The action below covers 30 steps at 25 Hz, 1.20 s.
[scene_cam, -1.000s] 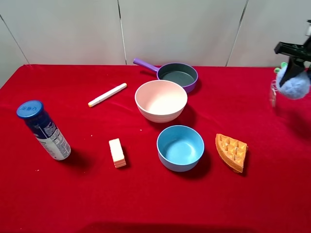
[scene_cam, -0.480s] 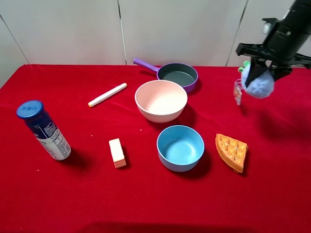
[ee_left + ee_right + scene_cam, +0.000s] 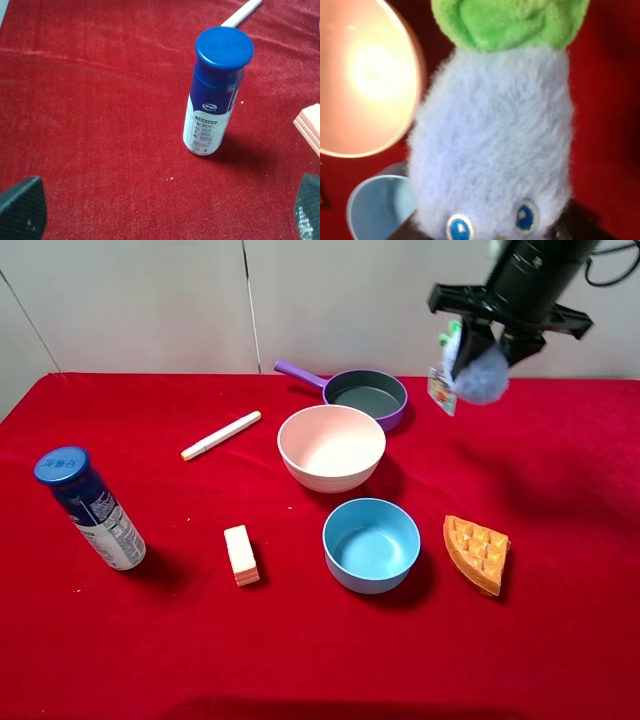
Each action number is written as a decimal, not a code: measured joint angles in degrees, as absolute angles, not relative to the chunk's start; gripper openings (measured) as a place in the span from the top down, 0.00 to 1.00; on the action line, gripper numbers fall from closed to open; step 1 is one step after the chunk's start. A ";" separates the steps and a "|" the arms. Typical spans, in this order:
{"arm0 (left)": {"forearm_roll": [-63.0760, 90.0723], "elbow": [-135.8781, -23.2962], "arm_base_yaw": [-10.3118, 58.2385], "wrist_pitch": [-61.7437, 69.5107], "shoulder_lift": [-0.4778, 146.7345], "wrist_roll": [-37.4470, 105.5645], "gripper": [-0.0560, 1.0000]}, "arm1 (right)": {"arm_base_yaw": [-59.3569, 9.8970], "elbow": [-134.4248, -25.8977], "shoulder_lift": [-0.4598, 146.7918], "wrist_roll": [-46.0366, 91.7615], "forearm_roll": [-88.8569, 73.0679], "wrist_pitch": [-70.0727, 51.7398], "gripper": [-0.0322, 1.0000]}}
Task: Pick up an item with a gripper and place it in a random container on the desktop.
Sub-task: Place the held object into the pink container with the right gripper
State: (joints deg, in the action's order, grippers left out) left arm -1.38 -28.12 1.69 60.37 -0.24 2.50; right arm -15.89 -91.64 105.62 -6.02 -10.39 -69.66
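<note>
My right gripper, a black claw, is shut on the light-blue plush toy and holds it high in the air, right of the purple-handled pan. The toy's card tag hangs at its left. The plush fills the right wrist view, green top away from the claw. The pale pink ribbed bowl stands on the red cloth, left of and below the toy; it also shows in the right wrist view. My left gripper is open and empty above the cloth, near a blue-capped bottle.
A blue bowl stands in front of the pink bowl, with an orange waffle wedge to its right. The purple-handled pan is at the back. A marker, a cream block and the bottle stand on the left.
My right gripper has carried the plush toy leftwards and upwards, from the right edge to a spot just right of the pan. Nothing on the table has moved.
</note>
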 joint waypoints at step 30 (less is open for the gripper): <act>-1.38 -28.12 1.69 60.37 -0.24 2.50 0.01 | -34.14 -93.22 108.44 -10.78 -11.54 -69.49 0.73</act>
State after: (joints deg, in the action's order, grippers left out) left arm -1.38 -28.12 1.69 60.37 -0.24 2.50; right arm -34.14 -93.22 108.44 -10.78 -11.54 -69.49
